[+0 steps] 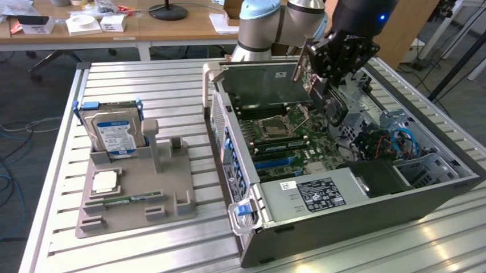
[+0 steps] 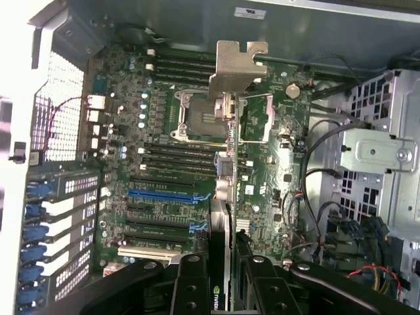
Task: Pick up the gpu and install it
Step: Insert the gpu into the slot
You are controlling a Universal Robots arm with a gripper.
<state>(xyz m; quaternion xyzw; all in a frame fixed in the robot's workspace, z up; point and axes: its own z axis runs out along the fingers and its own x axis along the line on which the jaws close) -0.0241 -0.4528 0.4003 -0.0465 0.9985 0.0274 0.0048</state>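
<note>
Your gripper (image 2: 222,279) is clamped on the gpu (image 2: 240,69), edge-on above the motherboard (image 1: 304,133), at one o'clock in the exterior view.

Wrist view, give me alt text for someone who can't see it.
The jaws clamp the gpu edge-on, metal bracket leading, over the motherboard inside the open computer case. A blue expansion slot and the CPU socket show on the board.

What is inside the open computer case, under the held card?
A motherboard with CPU socket, memory slots and a blue expansion slot, plus a drive cage and cables. The gpu, clamped in the gripper, hides a strip of the board.
</note>
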